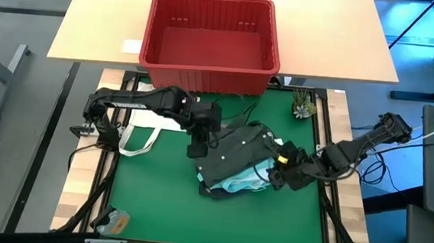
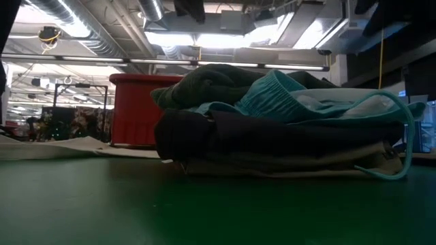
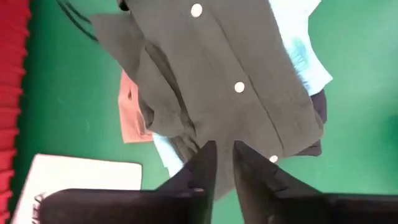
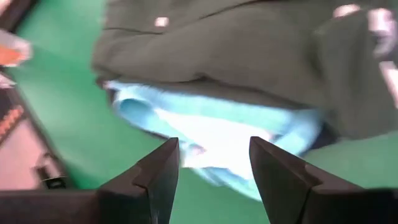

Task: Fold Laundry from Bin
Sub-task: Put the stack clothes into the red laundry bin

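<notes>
The laundry lies in one pile [image 1: 241, 158] in the middle of the green mat. A dark green buttoned shirt [image 3: 230, 68] is on top, over a light turquoise garment [image 4: 211, 127], a dark grey one [image 2: 272, 136] and a khaki-tan one [image 2: 286, 167]. The red bin [image 1: 209, 40] stands on the wooden table behind the mat. My left gripper [image 3: 222, 155] is at the pile's left edge, slightly open above the green shirt. My right gripper [image 4: 211, 155] is open at the pile's right edge, its fingers on either side of the turquoise cloth; I cannot tell if they touch it. My left gripper is above the dark green shirt's near edge [image 3: 224, 140], its two fingers apart, close to the button placket. The fingers come from the table's left, slanting down. The shirt lies slack on the pile, not lifted.
A white tote bag [image 1: 144, 128] lies on the mat left of the pile, under my left arm. A small plant [image 1: 304, 105] stands at the mat's far right corner. A small object [image 1: 114, 221] lies at the near left corner. The mat in front of the pile is bare [image 1: 218, 221].
</notes>
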Robot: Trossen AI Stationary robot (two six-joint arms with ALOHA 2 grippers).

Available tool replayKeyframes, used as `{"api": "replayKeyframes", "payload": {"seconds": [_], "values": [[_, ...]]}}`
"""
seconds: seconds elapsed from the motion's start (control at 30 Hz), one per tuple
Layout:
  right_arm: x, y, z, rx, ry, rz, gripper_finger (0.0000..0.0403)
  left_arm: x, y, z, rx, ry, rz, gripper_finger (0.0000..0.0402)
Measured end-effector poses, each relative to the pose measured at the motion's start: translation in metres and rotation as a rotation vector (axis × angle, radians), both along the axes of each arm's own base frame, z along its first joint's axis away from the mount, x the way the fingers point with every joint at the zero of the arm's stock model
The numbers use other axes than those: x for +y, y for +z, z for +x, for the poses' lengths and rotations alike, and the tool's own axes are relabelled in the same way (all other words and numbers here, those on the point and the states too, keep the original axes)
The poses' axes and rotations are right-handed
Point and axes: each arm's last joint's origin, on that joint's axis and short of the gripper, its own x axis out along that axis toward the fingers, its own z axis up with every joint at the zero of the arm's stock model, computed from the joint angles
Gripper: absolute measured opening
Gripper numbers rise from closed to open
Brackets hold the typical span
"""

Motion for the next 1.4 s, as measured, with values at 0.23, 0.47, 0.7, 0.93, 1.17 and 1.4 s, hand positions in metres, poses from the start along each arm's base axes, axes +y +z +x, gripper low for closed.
{"api": "replayKeyframes", "payload": {"seconds": [0.23, 0.47, 0.7, 0.93, 1.17, 1.4], "values": [[0.022, 0.005, 0.001, -0.109, 0.021, 0.083, 0.0195, 0.026, 0.0, -0.001, -0.005, 0.04, -0.1, 0.0125], [0.037, 0.007, -0.002, -0.158, 0.023, 0.155, 0.0195, 0.056, -0.009, 0.003, 0.008, 0.119, -0.112, 0.0178], [0.045, 0.006, -0.006, -0.166, -0.021, 0.218, 0.0195, 0.087, -0.042, 0.006, 0.036, 0.098, -0.229, 0.0183], [0.055, -0.005, 0.0, -0.114, -0.104, 0.285, 0.0195, 0.119, -0.086, -0.003, 0.033, 0.09, -0.412, 0.0183], [0.063, -0.021, 0.011, -0.037, -0.107, 0.305, 0.0195, 0.133, -0.128, -0.015, 0.043, 0.101, -0.548, 0.0183], [0.065, -0.024, 0.012, -0.012, -0.115, 0.314, 0.0195, 0.139, -0.168, -0.03, 0.063, 0.15, -0.617, 0.0183]]}}
